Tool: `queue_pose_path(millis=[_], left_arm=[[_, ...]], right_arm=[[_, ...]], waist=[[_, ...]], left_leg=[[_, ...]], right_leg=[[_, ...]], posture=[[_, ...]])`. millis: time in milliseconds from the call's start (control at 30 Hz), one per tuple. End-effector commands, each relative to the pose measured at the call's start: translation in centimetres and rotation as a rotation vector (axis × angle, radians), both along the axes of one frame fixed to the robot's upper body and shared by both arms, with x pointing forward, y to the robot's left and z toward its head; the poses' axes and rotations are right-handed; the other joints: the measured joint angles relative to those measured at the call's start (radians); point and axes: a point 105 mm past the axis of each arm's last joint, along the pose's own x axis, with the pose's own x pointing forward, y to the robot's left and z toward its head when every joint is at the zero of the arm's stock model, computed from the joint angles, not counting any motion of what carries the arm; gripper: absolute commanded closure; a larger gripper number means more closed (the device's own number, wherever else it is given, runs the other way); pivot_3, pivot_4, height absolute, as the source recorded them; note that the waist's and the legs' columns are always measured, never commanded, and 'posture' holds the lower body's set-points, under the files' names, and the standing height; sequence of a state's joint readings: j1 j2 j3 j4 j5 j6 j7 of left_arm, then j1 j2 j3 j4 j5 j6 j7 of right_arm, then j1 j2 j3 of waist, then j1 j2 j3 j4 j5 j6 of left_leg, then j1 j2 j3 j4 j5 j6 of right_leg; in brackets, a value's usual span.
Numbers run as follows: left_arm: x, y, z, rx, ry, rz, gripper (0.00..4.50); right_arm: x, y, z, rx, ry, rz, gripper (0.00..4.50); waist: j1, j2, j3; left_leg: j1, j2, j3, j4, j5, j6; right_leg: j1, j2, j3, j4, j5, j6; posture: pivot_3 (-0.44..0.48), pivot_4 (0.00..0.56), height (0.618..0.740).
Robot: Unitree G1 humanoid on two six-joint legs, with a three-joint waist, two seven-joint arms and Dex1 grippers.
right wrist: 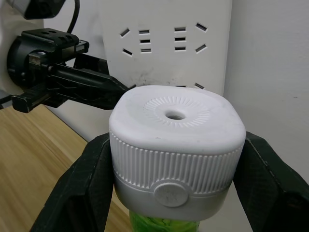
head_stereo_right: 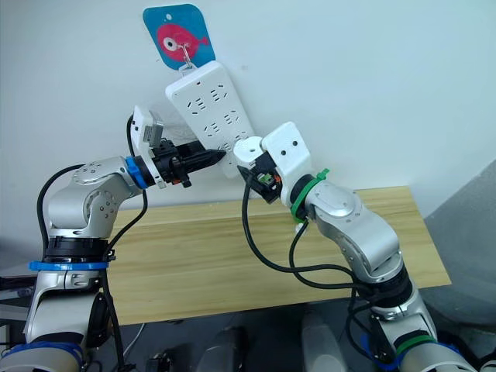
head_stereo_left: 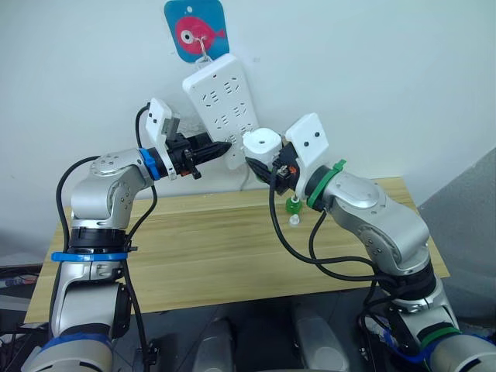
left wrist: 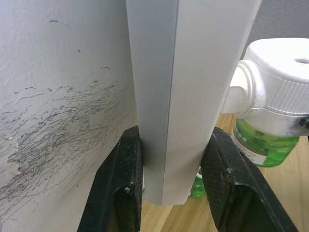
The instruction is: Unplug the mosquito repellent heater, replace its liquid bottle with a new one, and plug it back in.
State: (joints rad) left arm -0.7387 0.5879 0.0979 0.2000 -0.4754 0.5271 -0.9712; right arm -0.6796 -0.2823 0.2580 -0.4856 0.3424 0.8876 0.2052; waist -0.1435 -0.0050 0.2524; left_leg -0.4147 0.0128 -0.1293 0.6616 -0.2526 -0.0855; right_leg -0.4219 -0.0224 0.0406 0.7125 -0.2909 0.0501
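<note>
In the left eye view, the mosquito repellent heater (head_stereo_left: pixel 262 146) is held up by the right gripper (head_stereo_left: pixel 267 159) right at the lower end of the power strip (head_stereo_left: pixel 221 99), which hangs tilted on the wall from a blue fish hook (head_stereo_left: pixel 197 29). The left gripper (head_stereo_left: pixel 225 146) is clamped on the strip's lower edge, so the strip looks to be steadied for plugging. Below the heater, a small green bottle is seen standing on the wooden table (head_stereo_left: pixel 201 248), with a small white piece by it — a hint that the swap is probably already done and only the plug-in is left. That's a judgement, not something shown outright.

The right eye view gives the same layout, but the bottle on the table is hidden behind the right arm, and it can't be told here whether the prongs are already in a socket.

In the left wrist view, the strip's edge is pinched between the two black fingers (left wrist: pixel 123 188), with the scuffed wall beside it. Just next to the strip, green liquid in the fitted bottle (left wrist: pixel 263 142) is visible under the heater's white body — so a filled bottle is screwed in.

In the right wrist view, the heater is gripped on both sides by the right fingers (right wrist: pixel 84 183), vent hole facing the camera. The strip's sockets are seen just behind it, and the prongs are not visible, so plugged or not can't be called.
</note>
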Motion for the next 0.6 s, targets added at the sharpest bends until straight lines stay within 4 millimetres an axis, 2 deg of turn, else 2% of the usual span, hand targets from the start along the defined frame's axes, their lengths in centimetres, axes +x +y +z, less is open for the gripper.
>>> queue_pose_path(millis=[33, 600], left_arm=[[-0.54, -0.31, 0.98, 0.005, -0.041, -0.023, 3.20], [-0.65, -0.49, 0.91, 0.009, -0.038, -0.033, 3.20]], right_arm=[[-0.59, -0.02, 1.75, 0.040, -0.075, 0.003, 1.46], [0.07, 0.41, 1.58, 0.032, -0.080, 0.004, 1.46]], waist=[[0.000, 0.000, 0.000], [-0.001, 0.000, 0.000]], left_leg=[[0.000, 0.000, 0.000, 0.000, 0.000, 0.000], [0.000, 0.000, 0.000, 0.000, 0.000, 0.000]], right_leg=[[0.000, 0.000, 0.000, 0.000, 0.000, 0.000], [0.000, 0.000, 0.000, 0.000, 0.000, 0.000]], posture=[[-0.189, 0.195, 0.725], [-0.187, 0.197, 0.725]])
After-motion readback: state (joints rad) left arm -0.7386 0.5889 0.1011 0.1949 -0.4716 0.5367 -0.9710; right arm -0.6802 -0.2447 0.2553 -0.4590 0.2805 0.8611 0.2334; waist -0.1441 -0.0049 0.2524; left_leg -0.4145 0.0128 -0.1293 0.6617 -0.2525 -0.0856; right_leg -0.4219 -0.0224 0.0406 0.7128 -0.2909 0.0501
